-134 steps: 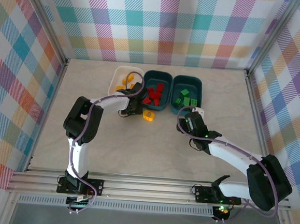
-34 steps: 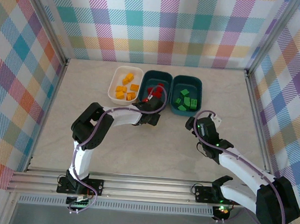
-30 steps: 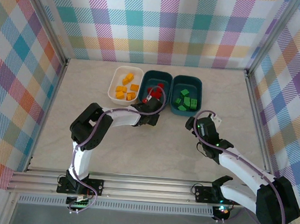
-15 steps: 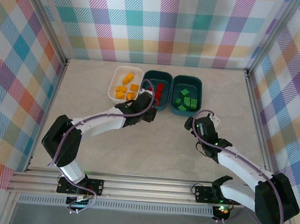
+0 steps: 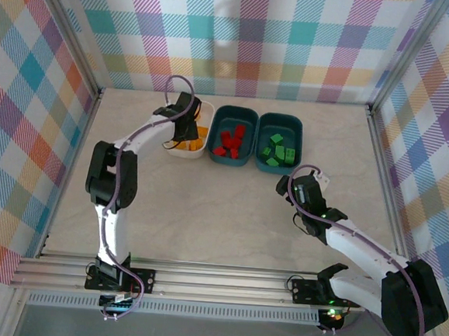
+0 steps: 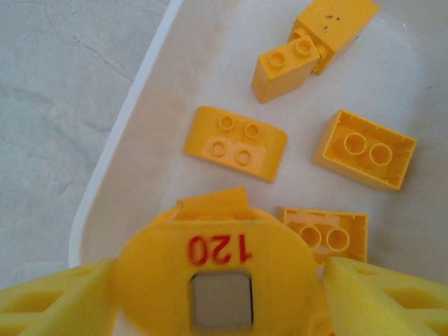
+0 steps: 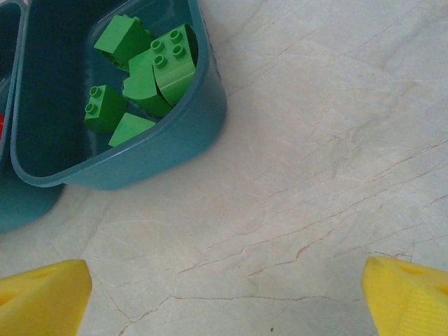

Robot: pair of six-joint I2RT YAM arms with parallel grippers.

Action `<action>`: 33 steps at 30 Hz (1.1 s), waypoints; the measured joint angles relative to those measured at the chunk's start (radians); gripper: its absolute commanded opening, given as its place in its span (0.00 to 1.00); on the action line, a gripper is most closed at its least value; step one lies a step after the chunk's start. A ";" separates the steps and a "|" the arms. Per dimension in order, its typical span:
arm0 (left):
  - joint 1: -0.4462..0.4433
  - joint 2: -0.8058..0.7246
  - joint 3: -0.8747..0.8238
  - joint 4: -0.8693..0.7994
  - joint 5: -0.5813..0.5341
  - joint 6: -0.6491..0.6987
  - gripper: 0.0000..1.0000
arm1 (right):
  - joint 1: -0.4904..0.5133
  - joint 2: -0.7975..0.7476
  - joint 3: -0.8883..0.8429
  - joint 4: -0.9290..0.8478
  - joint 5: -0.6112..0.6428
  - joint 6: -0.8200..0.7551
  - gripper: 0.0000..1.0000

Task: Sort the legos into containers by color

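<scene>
Table [image 5: 205, 213] between the arms lies bare and passable. Three trays [image 5: 232, 164] line the far side; the left arm [image 5: 137, 136] overhangs the white tray [image 5: 183, 153].

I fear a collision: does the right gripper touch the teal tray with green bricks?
Apart. In the right wrist view, bare table lies between the open right gripper and the teal tray.

High rear overhead of the whole table [image 5: 229, 207]; wrist close-ups down on its white tray [image 6: 150, 126] and right teal tray [image 7: 175, 143].
</scene>
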 measured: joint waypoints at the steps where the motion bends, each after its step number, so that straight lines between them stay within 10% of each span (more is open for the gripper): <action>1: 0.001 0.014 0.021 -0.008 0.008 0.002 0.81 | 0.000 0.000 0.000 0.000 0.000 -0.002 0.99; 9: -0.011 -0.086 -0.045 0.032 0.058 0.003 0.93 | 0.000 0.000 0.000 0.000 -0.002 -0.019 1.00; 21: -0.289 -0.985 -0.777 0.409 -0.152 -0.037 1.00 | 0.013 -0.015 -0.010 0.126 -0.116 -0.109 1.00; 33: -0.248 -0.977 -0.903 0.489 -0.194 -0.005 1.00 | 0.053 0.012 0.066 0.262 -0.172 -0.341 1.00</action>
